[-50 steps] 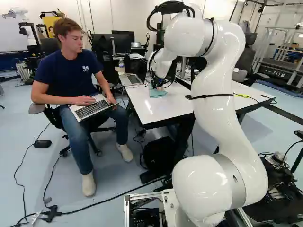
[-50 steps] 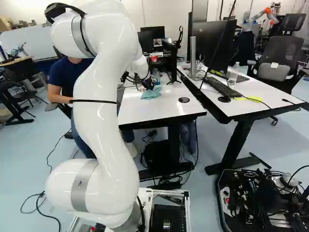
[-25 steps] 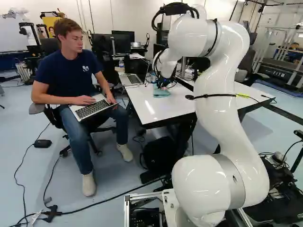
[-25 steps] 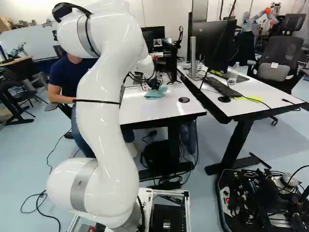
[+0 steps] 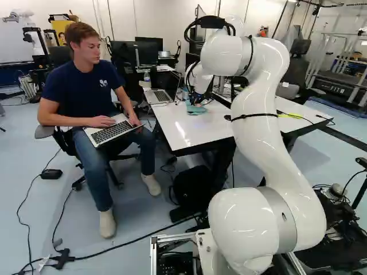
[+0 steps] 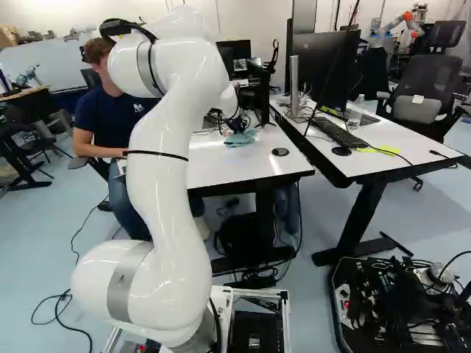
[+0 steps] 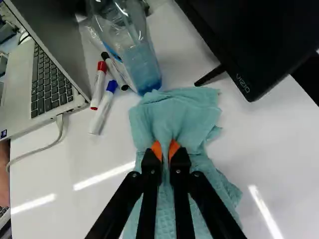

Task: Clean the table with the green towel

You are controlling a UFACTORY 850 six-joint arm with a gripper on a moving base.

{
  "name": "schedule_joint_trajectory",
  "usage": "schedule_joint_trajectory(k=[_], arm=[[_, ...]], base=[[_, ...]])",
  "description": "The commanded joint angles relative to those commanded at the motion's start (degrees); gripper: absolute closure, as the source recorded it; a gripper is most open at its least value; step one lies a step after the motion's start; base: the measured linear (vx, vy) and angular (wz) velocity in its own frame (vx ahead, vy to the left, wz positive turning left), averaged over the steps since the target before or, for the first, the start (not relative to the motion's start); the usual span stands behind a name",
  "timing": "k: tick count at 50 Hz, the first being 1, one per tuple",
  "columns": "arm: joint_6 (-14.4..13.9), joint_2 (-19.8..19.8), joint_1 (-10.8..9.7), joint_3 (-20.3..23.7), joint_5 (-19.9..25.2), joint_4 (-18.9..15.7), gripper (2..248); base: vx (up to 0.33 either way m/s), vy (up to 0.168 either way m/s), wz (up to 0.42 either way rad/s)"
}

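Rightward in both base views, the green towel [image 7: 174, 114] has slid over the white table [image 5: 183, 134] with my gripper [image 5: 196, 103] since a second ago, and my arm's upper bend [image 6: 176, 59] has come down lower. I hold my fingers [image 7: 174, 148] close together, clamped on a gathered fold of the green towel, which lies spread under and ahead of them. At its far edge stands a clear bottle with blue liquid [image 7: 143, 69], between a black monitor [image 7: 259, 40] and some markers [image 7: 103, 109]; past those sits an open laptop [image 7: 49, 82].
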Motion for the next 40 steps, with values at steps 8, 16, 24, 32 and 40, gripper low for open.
schedule_joint_trajectory(k=[8, 16, 24, 32, 40], arm=[[0.0, -1.6, 0.9, -2.3, 0.0, 0.0, 214], [0.0, -2.1, 1.9, -3.0, 0.0, 0.0, 214], [0.0, -1.4, 3.0, -2.1, 0.0, 0.0, 214], [0.0, -0.1, 4.0, -0.1, 0.0, 0.0, 214], [0.0, 1.6, 4.7, 2.3, 0.0, 0.0, 214]], base=[[0.000, 0.000, 0.000], [0.000, 0.000, 0.000], [0.000, 0.000, 0.000], [0.000, 0.000, 0.000], [0.000, 0.000, 0.000]])
